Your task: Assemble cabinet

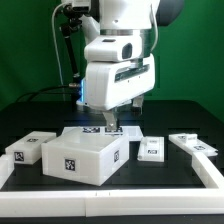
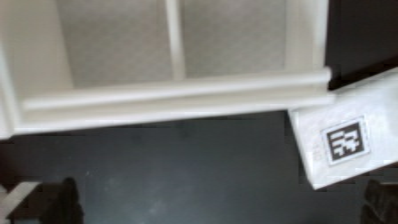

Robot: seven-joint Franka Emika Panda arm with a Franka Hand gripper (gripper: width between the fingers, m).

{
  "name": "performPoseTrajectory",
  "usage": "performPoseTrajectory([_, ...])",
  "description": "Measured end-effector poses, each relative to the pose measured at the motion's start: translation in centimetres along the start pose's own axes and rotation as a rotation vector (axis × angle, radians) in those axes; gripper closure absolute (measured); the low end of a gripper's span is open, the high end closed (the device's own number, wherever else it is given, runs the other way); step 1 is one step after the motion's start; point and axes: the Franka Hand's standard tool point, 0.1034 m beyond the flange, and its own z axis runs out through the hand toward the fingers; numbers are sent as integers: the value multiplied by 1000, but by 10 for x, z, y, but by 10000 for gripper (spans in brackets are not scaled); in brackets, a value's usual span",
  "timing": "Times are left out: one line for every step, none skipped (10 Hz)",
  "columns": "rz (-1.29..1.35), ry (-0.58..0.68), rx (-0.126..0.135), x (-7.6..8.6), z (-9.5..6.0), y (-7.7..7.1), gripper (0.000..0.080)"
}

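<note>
The white cabinet body (image 1: 85,155) lies on the dark table in the middle of the exterior view, with tags on its front and side faces. In the wrist view it shows as an open box with a divider (image 2: 175,40) and a raised rim. My gripper (image 1: 113,123) hangs just behind the body's far edge, above the table. In the wrist view the gripper (image 2: 210,205) is open, with dark fingers (image 2: 36,203) at both sides and only bare table between them. A flat white tagged panel (image 2: 338,140) lies next to the body's corner.
A small white tagged block (image 1: 30,148) lies at the exterior view's left. A small tagged piece (image 1: 150,150) and a longer tagged part (image 1: 192,145) lie at the right. A white border rail (image 1: 205,185) runs along the table's front and right.
</note>
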Motion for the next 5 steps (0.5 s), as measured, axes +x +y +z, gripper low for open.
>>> performPoseTrajectory([-1,5,-7,-7,3,-11,2])
performPoseTrajectory([-13,5,-7,-16,8,-21,2])
performPoseTrajectory([-9,6,-4,-23,14,-27,2])
performPoseTrajectory([-6,7,-3,-30,20,-34,2])
performPoseTrajectory([-9,8,0,-35,25,-36,2])
